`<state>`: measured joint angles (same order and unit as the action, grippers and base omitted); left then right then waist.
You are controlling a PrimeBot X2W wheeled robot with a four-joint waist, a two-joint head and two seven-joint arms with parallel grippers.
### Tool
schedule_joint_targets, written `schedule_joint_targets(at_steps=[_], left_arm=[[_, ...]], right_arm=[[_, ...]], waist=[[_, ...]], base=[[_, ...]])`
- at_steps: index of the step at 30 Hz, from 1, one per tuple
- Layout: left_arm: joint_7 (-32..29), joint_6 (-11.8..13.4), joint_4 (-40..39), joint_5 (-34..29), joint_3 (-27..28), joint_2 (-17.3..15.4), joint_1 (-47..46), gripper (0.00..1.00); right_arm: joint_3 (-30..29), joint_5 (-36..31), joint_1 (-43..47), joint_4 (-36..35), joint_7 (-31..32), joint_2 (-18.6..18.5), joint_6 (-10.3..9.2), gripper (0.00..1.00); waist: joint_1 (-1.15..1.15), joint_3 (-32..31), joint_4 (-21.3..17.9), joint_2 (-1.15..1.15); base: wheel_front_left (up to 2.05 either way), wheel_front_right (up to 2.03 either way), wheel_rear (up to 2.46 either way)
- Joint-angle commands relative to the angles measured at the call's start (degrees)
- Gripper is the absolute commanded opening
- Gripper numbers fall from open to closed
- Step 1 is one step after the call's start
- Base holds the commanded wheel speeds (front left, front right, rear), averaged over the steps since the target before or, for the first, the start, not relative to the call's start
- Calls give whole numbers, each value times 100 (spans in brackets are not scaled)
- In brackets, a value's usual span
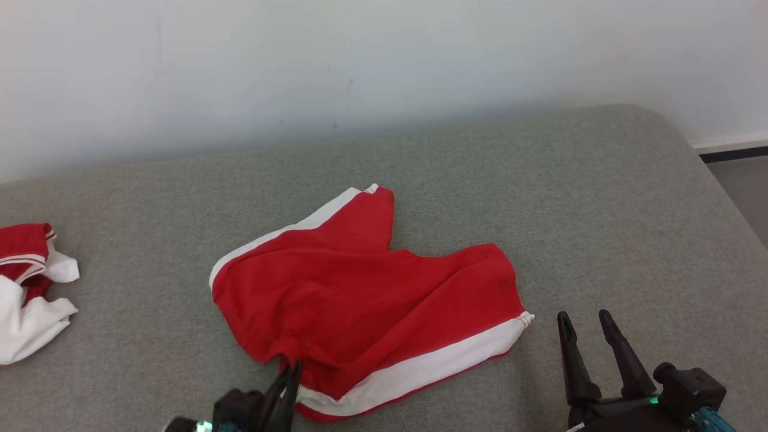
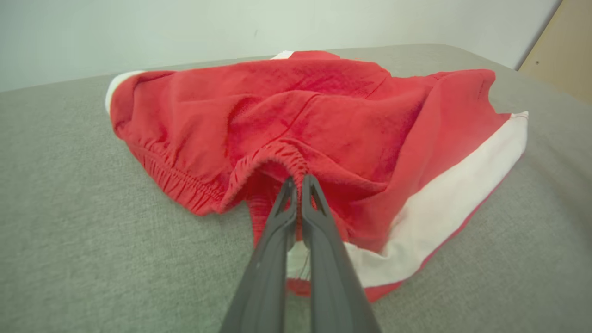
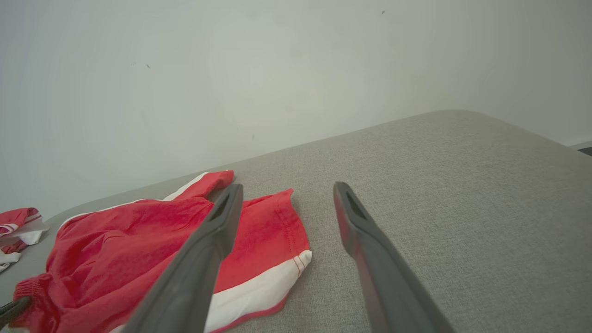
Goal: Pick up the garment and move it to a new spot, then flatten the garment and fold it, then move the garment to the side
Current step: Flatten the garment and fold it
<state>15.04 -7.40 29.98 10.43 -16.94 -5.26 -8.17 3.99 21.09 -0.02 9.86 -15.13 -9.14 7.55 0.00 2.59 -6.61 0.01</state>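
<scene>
The left tool (image 2: pixel 298 179) is clenched on the gathered elastic waistband (image 2: pixel 277 155) of the red shorts (image 1: pixel 360 288), which lie crumpled in the middle of the grey bed (image 1: pixel 600 210). The right tool (image 1: pixel 585 315) hangs released just beside the white-striped leg hem (image 1: pixel 522 321). As I judge it, the lift should go slowly and straight up, so the thin pinch does not slip off the elastic.

shorts (image 1: pixel 360 288) centre of upholstered pad (image 1: pixel 600 210), second garment (image 1: pixel 30 288) at its left edge, wall (image 1: pixel 360 60) along the far side
</scene>
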Motion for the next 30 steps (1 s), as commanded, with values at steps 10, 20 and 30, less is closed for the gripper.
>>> schedule_joint_targets(at_steps=[10,20,30], left_arm=[[20,-3,429,235,157,-287,-933,0],[21,-4,518,246,270,-195,-739,100],[21,-4,-209,89,488,-157,11,100]], right_arm=[[125,54,-304,211,-1,34,-14,100],[49,33,-191,316,-2,110,-14,100],[-50,-5,53,252,-2,183,-14,100]], waist=[[0,204,-249,-1],[0,72,-175,-1],[0,-188,217,-1]], base=[[0,0,0],[0,0,0],[0,0,0]])
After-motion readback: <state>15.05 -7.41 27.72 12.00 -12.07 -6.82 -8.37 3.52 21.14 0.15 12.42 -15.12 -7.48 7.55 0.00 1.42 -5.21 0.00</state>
